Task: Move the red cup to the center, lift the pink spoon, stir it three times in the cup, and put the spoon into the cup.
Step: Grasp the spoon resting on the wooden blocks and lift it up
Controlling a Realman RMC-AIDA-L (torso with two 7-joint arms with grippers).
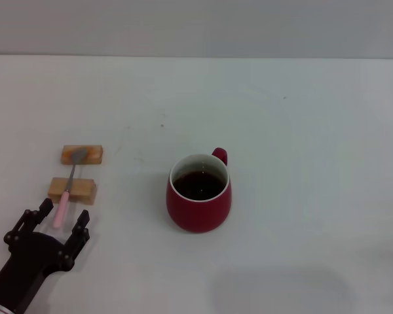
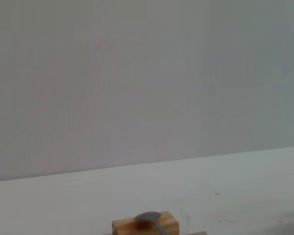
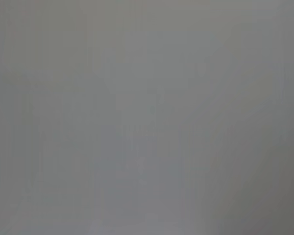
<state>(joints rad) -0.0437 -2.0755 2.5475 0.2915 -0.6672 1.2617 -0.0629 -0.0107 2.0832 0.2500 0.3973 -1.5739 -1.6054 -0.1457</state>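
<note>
I see a glossy ceramic red cup (image 1: 198, 204), raw wooden blocks (image 1: 82, 154), the pink spoon (image 1: 67, 193) with dull metal bowl, and a matt white worktop (image 1: 301, 131).

The head view looks forward and down from above onto a white table (image 1: 301, 118), taking in the red cup (image 1: 198, 193) near the middle, two wooden blocks (image 1: 82, 154) bearing the pink spoon (image 1: 65, 196) at the left, and the left gripper (image 1: 64, 217) at the near left corner. The left wrist view sits low, close to the table top, facing level across it toward a plain wall (image 2: 147, 73), and shares with the head view only the far wooden block (image 2: 146, 226) and the spoon's bowl at its lower edge. The right wrist view shows nothing but an even grey field, so its direction cannot be told.
</note>
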